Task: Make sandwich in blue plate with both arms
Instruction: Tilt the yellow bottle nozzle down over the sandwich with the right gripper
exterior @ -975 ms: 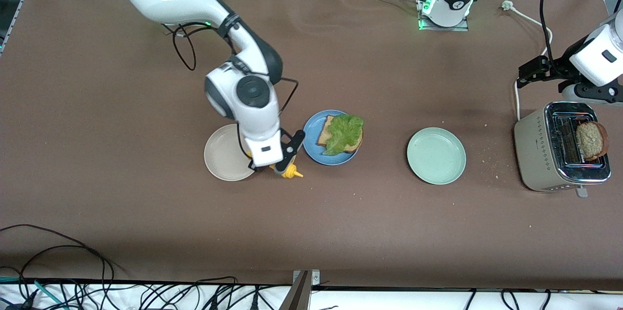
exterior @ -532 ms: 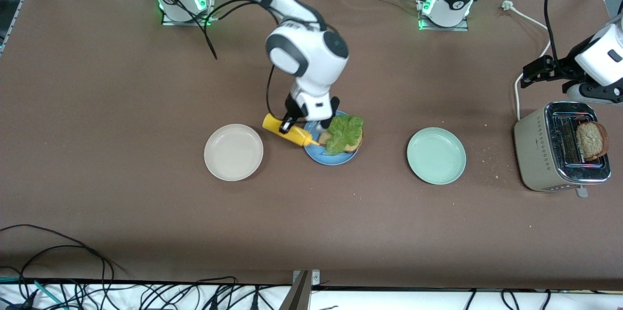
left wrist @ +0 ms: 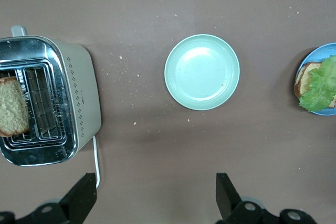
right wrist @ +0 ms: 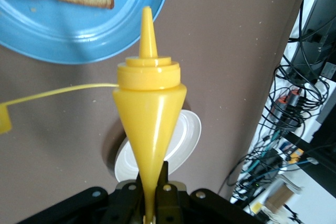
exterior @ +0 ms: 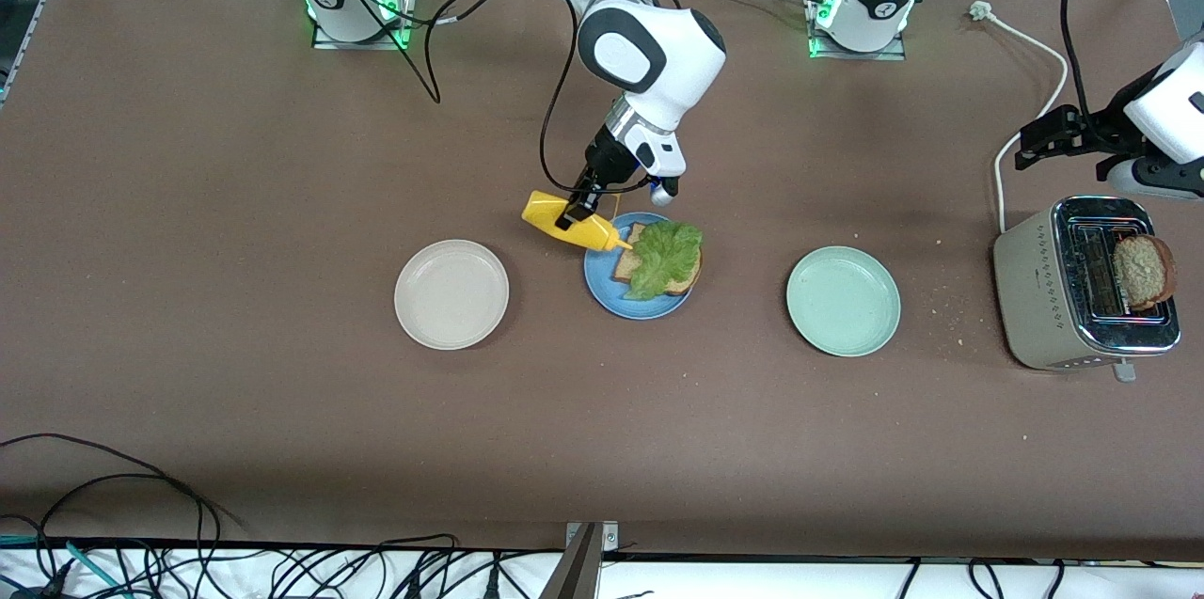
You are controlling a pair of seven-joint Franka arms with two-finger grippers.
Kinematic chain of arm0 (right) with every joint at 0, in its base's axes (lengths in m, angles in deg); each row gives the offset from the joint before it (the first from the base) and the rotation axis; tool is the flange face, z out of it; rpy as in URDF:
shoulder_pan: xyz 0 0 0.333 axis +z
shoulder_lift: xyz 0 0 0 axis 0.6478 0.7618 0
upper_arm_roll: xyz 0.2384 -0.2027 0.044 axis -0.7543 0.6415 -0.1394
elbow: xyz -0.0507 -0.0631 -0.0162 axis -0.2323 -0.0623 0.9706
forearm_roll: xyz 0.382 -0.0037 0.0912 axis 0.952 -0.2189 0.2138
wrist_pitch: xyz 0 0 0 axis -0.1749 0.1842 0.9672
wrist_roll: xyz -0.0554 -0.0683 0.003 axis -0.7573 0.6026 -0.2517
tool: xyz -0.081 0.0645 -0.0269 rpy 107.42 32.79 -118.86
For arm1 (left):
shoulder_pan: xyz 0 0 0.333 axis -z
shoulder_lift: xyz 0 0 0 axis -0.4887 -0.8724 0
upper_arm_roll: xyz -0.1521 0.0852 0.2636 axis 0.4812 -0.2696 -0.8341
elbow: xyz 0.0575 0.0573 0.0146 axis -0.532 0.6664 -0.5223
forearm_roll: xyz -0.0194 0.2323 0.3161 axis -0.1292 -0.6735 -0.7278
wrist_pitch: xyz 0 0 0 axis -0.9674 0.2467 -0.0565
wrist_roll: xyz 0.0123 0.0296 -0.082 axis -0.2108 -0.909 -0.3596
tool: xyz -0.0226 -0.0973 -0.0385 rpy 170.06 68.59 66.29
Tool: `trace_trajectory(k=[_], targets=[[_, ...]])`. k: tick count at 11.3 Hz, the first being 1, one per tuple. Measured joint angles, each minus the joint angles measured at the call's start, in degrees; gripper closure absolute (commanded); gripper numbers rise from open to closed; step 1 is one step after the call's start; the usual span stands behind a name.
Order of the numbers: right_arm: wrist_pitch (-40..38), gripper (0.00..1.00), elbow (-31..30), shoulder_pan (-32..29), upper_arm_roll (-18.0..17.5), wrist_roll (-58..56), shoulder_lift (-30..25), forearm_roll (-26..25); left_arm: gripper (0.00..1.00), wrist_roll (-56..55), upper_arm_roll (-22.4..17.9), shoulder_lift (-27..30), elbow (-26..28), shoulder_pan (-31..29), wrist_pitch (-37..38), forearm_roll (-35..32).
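1. The right tool (exterior: 572, 213) is clamped around a yellow squeeze bottle (exterior: 574, 228), tilted over the rim of the blue plate (exterior: 602, 284), nozzle pointing at the bread.
2. The blue plate sits mid-counter (exterior: 282, 392), between a beige plate (exterior: 451, 294) and a mint-green plate (exterior: 843, 301).
3. On it lies one bread slice (exterior: 628, 262) topped with lettuce (exterior: 666, 257).
4. The left tool (left wrist: 155, 203) waits with its fingers spread wide and nothing between them, above the counter beside the toaster (exterior: 1082, 298), where a second slice (exterior: 1143, 272) stands in a slot.

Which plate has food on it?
The blue plate, the middle of the three. It holds bread and lettuce; the beige plate and mint-green plate beside it are bare.
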Motion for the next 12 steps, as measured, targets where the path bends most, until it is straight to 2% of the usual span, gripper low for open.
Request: trace_trajectory(k=[3,9,12], targets=[[-2.54,1.00,-0.88,1.92,0.17,-1.09,1.97,-5.96,0.00,0.08,-0.01,-0.31,-0.98,-0.19,-0.01,0.00],[-3.28,1.00,-0.89,6.67,0.48,-1.15,3.97,-8.80,0.00,0.14,-0.02,-0.85,-1.59,-0.23,-0.01,0.00],[-3.18,1.00,-0.88,6.85,1.92,-1.15,4.65,-9.27,0.00,0.15,-0.07,-0.85,-1.61,-0.68,-0.01,0.00]])
